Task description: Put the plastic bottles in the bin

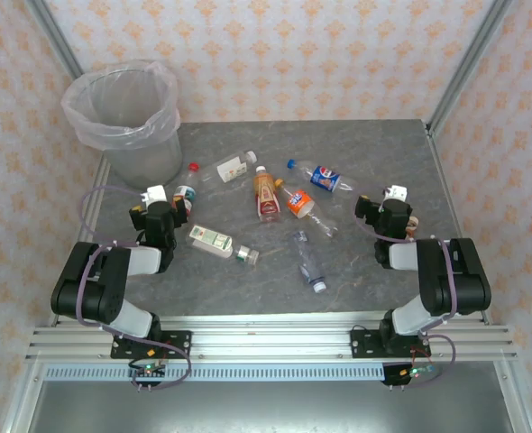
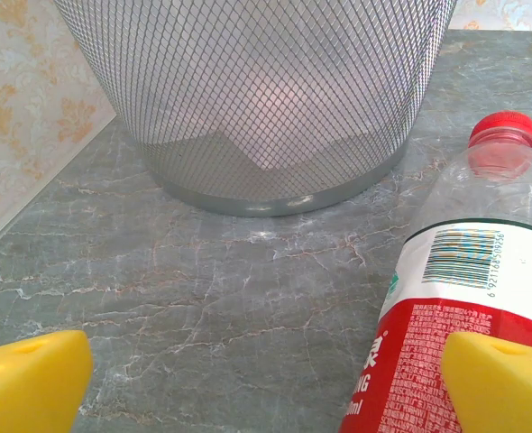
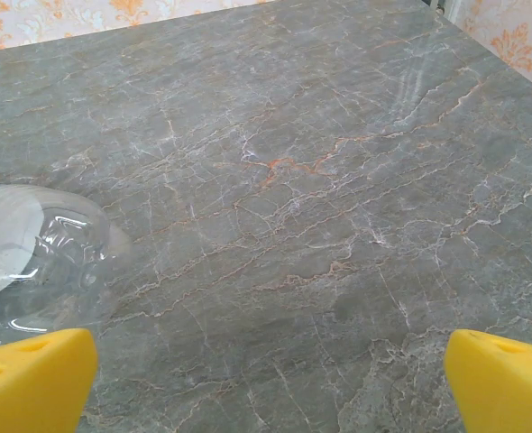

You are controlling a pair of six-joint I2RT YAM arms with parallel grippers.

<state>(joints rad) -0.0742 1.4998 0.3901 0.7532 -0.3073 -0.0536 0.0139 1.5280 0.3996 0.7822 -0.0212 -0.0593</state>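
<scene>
Left wrist reveals the bin (image 2: 266,108) as mesh and a red-capped bottle (image 2: 469,271) with barcode; left hand (image 2: 266,383), right hand (image 3: 266,383) released

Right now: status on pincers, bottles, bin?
Left pincer, right pincer open, empty. Bottles lying on table, outside bin. Red-capped bottle beside left pincer, nothing blocking.

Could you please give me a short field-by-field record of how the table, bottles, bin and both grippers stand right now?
surface: table, grey marble pattern
container: bin, upright at the far left corner, bag-lined
items: plastic bottles, seven counted, all lying scattered on the table
closest item: red-capped bottle, just ahead of the left gripper, near the bin
left arm: left gripper, open, holding nothing
right arm: right gripper, open, holding nothing
progress: no bottle picked up yet
</scene>
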